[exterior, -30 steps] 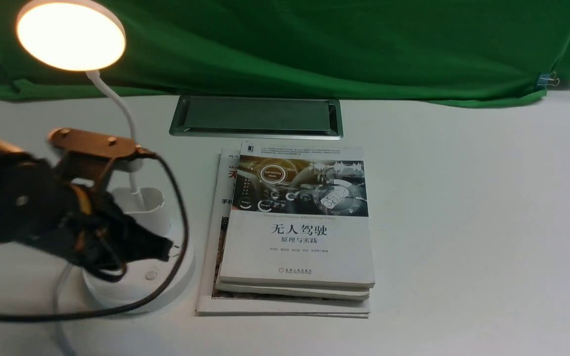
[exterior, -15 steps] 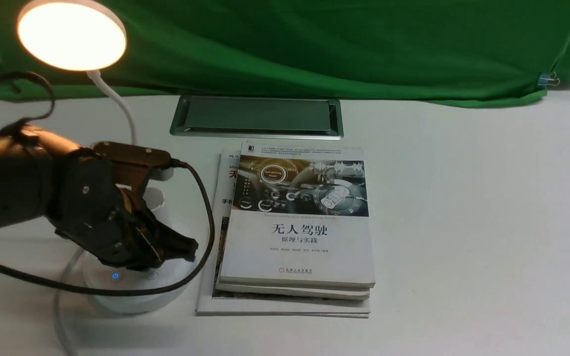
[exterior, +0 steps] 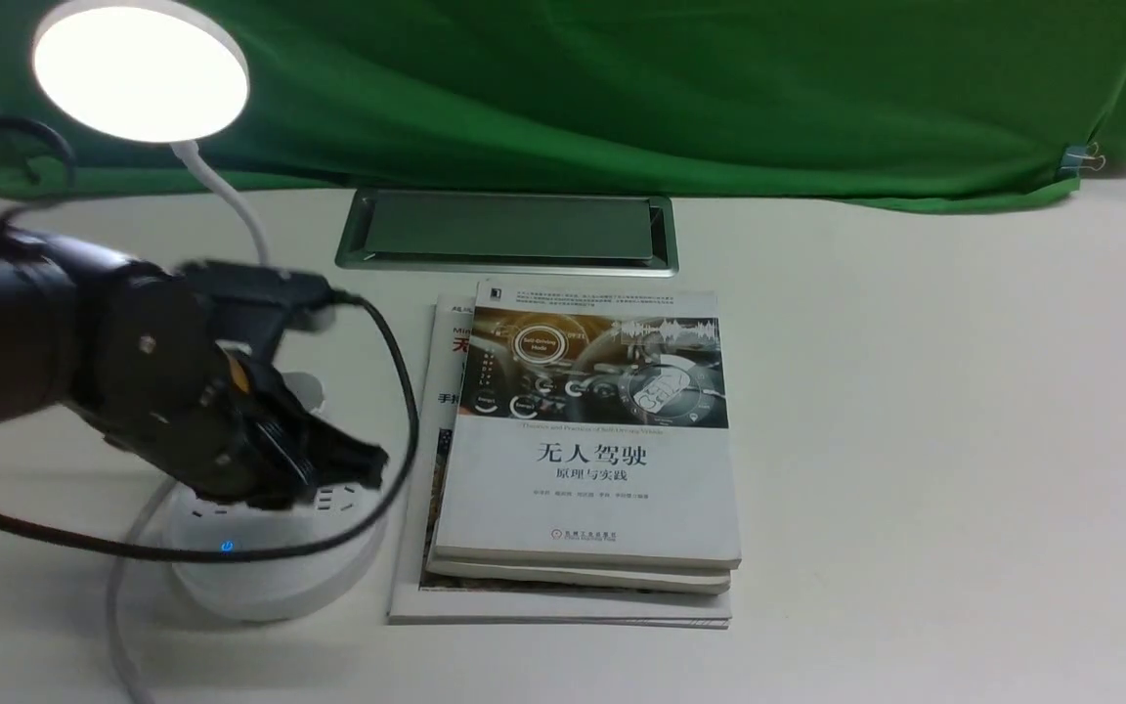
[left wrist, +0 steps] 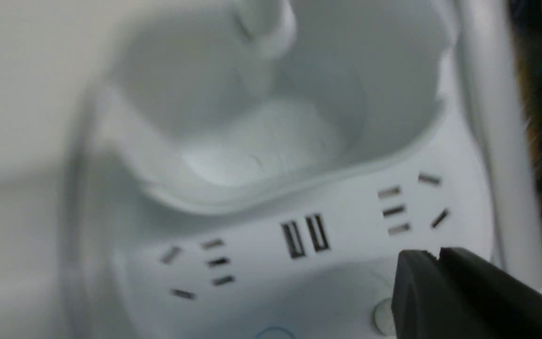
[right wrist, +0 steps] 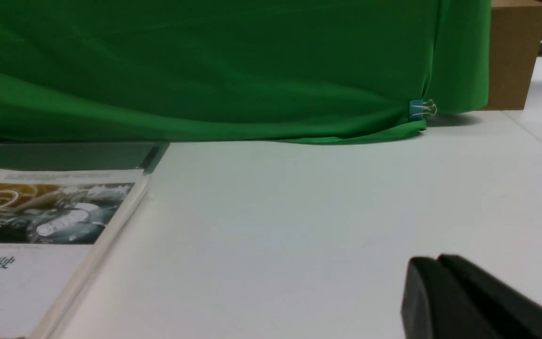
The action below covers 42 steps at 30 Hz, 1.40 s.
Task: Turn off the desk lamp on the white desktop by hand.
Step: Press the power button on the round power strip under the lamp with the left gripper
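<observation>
The disc head [exterior: 141, 70] of the desk lamp [exterior: 270, 577], in the upper left corner of the front view, now glows cold white where half a second ago it glowed warm amber; it is still lit. The left gripper [exterior: 368, 460] has shifted a little over the round base, so a row of socket slots [exterior: 328, 501] that it covered before now shows beneath its tip. The small blue light [exterior: 227, 546] on the base's front rim burns as before. The stack of books [exterior: 587, 469] just right of the base has not shifted.

The lamp stands at the lower left of the white desktop [exterior: 915, 440], its thin white neck [exterior: 240, 210] curving up from the cup holder [left wrist: 252, 117], which the arm partly hides in the front view. In the left wrist view the base shows two socket groups with a pair of USB ports [left wrist: 306, 235] between them and a small round button [left wrist: 381, 314] just beside the black fingertips [left wrist: 417, 273]; whether they touch it I cannot tell.

The left gripper's jaws are pressed together with only a seam between them, gripping nothing. The right gripper [right wrist: 438, 263] is likewise closed and empty, low over bare desktop.
</observation>
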{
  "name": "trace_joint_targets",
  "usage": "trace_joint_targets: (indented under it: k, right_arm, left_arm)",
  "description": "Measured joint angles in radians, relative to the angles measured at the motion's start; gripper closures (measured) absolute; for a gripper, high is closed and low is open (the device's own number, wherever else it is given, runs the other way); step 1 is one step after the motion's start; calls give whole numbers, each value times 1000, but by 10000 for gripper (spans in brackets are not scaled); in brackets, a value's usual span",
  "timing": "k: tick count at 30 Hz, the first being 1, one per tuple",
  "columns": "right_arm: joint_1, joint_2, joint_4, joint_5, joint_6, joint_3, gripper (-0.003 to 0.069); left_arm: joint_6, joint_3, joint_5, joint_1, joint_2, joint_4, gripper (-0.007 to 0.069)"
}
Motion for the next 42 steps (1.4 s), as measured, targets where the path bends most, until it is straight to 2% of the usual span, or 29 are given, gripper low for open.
trace_joint_targets:
  k: [5, 9, 13, 26, 35, 42]
  right_arm:
    - [0, -1, 0, -1, 0, 0, 622]
    - [0, -1, 0, -1, 0, 0, 622]
    - [0, 0, 0, -1, 0, 0, 622]
    - [0, 0, 0, -1, 0, 0, 622]
    - [0, -1, 0, -1, 0, 0, 622]
    - [0, 0, 0, -1, 0, 0, 622]
  left_arm:
    - [11, 50, -31, 1, -26, -25, 606]
    - [49, 139, -111, 1, 18, -101, 606]
    - [61, 164, -179, 1, 32, -122, 606]
    - [61, 128, -117, 1, -96, -110, 606]
    - [57, 122, -117, 1, 29, -109, 606]
    - [56, 113, -106, 1, 28, -104, 606]
